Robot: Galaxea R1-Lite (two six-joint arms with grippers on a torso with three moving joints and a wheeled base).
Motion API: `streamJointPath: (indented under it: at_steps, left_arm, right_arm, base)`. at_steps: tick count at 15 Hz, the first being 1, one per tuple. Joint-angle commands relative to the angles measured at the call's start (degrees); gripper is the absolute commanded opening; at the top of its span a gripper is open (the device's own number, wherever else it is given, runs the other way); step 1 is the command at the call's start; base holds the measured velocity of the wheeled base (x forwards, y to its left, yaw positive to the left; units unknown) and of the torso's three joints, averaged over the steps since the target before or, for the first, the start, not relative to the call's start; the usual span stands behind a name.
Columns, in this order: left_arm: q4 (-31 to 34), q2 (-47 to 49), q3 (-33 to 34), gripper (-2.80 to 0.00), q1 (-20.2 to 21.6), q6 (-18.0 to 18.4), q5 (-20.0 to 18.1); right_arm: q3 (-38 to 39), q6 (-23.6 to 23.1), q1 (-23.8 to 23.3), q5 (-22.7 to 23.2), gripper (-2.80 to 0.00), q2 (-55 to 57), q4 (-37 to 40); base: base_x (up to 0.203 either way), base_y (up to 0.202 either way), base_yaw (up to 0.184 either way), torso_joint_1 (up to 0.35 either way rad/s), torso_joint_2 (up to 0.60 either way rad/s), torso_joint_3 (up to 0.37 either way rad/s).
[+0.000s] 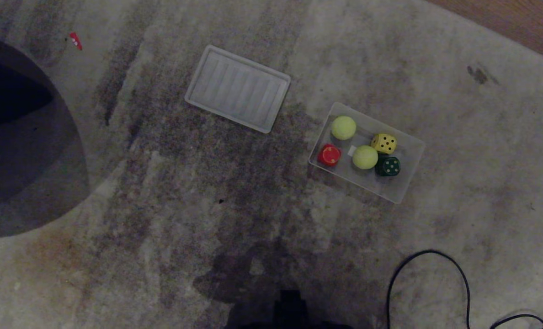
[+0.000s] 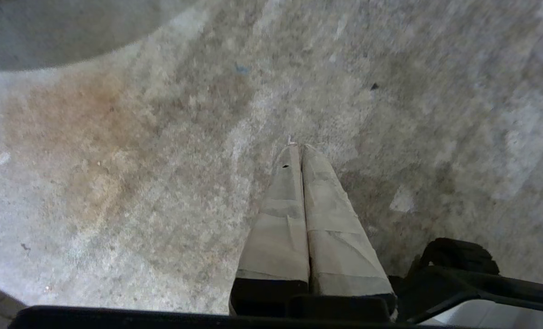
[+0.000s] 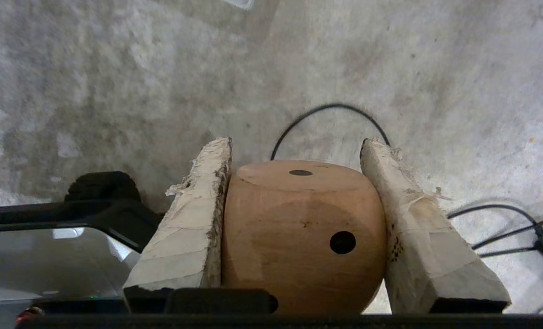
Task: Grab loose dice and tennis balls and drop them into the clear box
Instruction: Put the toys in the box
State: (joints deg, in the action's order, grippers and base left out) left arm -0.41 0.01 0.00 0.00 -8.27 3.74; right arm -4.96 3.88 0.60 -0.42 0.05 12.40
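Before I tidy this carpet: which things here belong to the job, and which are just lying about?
Job:
- tan die, held by right gripper
- two tennis balls in the clear box

Lying about:
- ribbed lid
- black cable
- red scrap

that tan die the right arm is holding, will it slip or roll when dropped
Likely stiff: the die looks like solid wood, held flush between the right end effector pads. Its heavily rounded corners suggest it may tumble or roll a little on landing. The smooth faces could slip if the grip loosens.
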Motion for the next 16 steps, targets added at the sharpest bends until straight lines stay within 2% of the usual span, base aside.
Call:
streamJointPath:
  at_steps: [1,7,9,12,14,16]
  left_arm:
    - [-0.02,-0.01,0.09,-2.8,0.0,-0.08,0.04]
    - [-0.02,0.0,0.09,-2.8,0.0,-0.08,0.04]
    - [-0.02,0.06,0.09,-2.8,0.0,-0.08,0.04]
    - [-0.02,0.08,0.09,-2.8,0.0,-0.08,0.04]
    - [-0.02,-0.01,0.09,-2.8,0.0,-0.08,0.04]
    - [-0.02,-0.01,0.09,-2.8,0.0,-0.08,0.04]
  right_arm:
    - [0.01,-0.57,0.02,0.01,-2.8,-0.11,0.08]
    - [-0.32,0.04,0.02,-0.17,-2.8,0.02,-0.06]
    - [-2.83,0.34,0.02,-0.05,-2.8,4.49,-0.22]
    - [-8.48,4.95,-0.01,-0.1,-2.8,22.36,-2.1]
    - [-10.56,6.99,-0.1,-0.17,-2.8,36.93,-9.59]
    - [-11.71,8.46,-0.29,-0.99,-2.8,53.35,-22.01]
  base:
    - [0.0,0.0,0.0,0.002,0.0,-0.078]
    - [0.0,0.0,0.0,0.0,0.0,-0.007]
    - [0.0,0.0,0.0,0.0,0.0,0.0]
    - [0.0,0.0,0.0,0.0,0.0,0.0]
    - [0.0,0.0,0.0,0.0,0.0,0.0]
    - [0.0,0.0,0.0,0.0,0.0,0.0]
